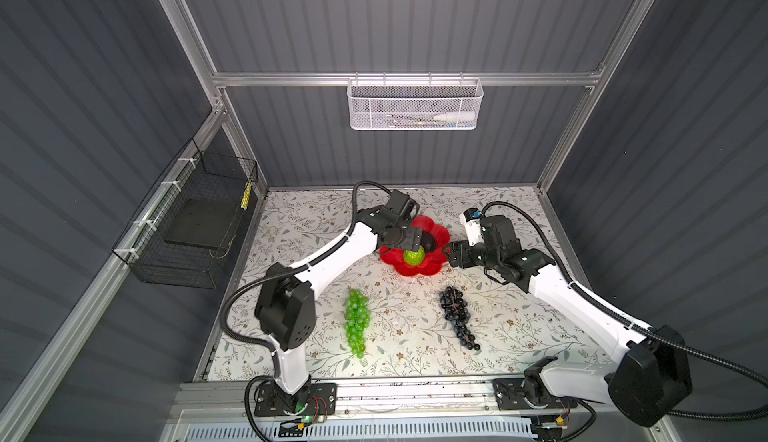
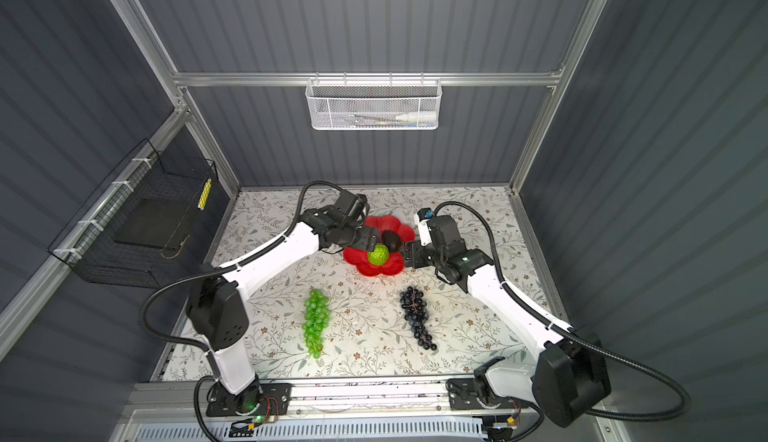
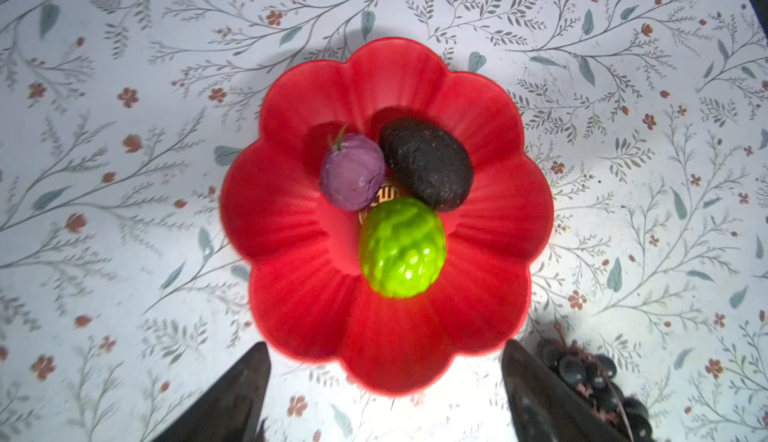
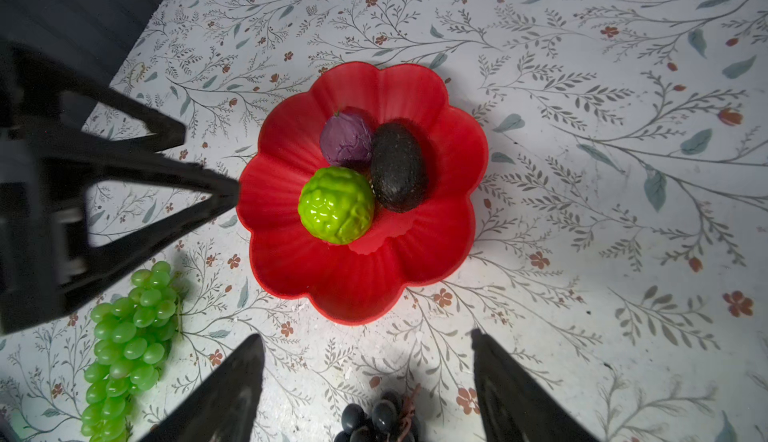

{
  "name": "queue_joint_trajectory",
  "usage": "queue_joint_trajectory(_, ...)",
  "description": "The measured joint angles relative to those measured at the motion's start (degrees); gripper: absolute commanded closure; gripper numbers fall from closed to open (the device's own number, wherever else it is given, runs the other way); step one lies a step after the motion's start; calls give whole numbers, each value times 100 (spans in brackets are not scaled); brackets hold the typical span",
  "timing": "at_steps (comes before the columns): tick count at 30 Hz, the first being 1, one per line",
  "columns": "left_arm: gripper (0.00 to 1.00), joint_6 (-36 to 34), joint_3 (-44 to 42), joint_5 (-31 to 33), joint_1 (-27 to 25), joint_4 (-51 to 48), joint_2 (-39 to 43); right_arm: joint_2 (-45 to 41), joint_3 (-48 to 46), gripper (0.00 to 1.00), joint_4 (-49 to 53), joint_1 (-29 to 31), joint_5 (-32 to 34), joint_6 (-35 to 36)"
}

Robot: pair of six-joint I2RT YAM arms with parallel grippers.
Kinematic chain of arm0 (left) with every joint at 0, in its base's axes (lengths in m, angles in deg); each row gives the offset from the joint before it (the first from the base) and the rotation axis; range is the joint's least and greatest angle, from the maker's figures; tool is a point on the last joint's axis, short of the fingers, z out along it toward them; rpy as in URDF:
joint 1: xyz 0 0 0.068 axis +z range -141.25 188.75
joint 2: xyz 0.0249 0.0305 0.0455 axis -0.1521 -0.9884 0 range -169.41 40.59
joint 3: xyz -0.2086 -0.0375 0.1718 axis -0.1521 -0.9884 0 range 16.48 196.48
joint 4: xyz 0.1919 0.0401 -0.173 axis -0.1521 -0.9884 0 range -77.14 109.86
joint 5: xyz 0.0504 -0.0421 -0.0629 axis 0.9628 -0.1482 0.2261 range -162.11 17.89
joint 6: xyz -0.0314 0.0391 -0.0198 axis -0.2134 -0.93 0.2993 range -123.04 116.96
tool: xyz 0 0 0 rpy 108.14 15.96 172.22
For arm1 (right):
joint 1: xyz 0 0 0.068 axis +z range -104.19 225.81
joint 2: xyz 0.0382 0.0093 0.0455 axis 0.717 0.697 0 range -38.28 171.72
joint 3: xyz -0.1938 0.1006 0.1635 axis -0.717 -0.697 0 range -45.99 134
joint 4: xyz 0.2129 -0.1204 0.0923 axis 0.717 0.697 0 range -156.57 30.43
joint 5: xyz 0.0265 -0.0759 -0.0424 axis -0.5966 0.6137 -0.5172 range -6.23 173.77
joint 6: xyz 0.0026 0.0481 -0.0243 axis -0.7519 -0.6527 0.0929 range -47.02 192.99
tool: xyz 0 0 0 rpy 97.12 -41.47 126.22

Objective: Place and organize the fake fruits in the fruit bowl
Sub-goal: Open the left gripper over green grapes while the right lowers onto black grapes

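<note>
Hanging on the left wall is a black wire basket [image 1: 187, 228], well apart from the work. Next comes the left arm, reaching over the floral tabletop [image 1: 291, 228] so that the left gripper [image 1: 411, 244] hovers above the fruit bowl [image 1: 432, 268]. Its wrist view shows two dark fingers [image 3: 245, 390] spread wide with nothing between them, so it is released and empty. Nearer the front edge, the green grape bunch [image 1: 356, 322] lies lengthwise on the table, outside the bowl. The bowl, red and petal-shaped, sits toward the back middle of the table. It holds three pieces packed close at its centre: the small purple fruit [image 3: 352, 172], the dark avocado [image 3: 426, 163] and the bright green bumpy ball [image 3: 402, 246]. A sliver of what seems to be a yellow-orange label [image 3: 384, 194] shows between them. In both top views the purple fruit is hidden under the left gripper. High on the back wall hangs a white mesh basket [image 1: 415, 103]. Right of the green bunch, the dark grape bunch [image 1: 457, 317] also lies on the table, outside the bowl. Last, the right gripper [image 1: 449, 253] sits just beside the bowl's right rim, fingers [image 4: 241, 386] parted wide and holding nothing
</note>
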Motion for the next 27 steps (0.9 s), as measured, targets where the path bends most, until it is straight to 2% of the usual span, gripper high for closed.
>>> queue_joint_trajectory(5,20,175,-1353,4,168,-66,942,101,0,29,-179,105,-138,-197)
queue_joint_trajectory(8,24,354,-1967,2,160,-151,1196,160,-24,34,-223,267,-192,-306)
queue_joint_trajectory(13,26,728,-2774,33,157,-127,1777,219,-142,44,-15,485,-225,-321)
queue_joint_trajectory(19,25,1023,-3016,380,155,-20,2284,212,-417,47,546,505,-103,-358)
queue_joint_trajectory(27,23,1043,-3016,608,155,208,2341,210,-745,52,1182,505,85,-555)
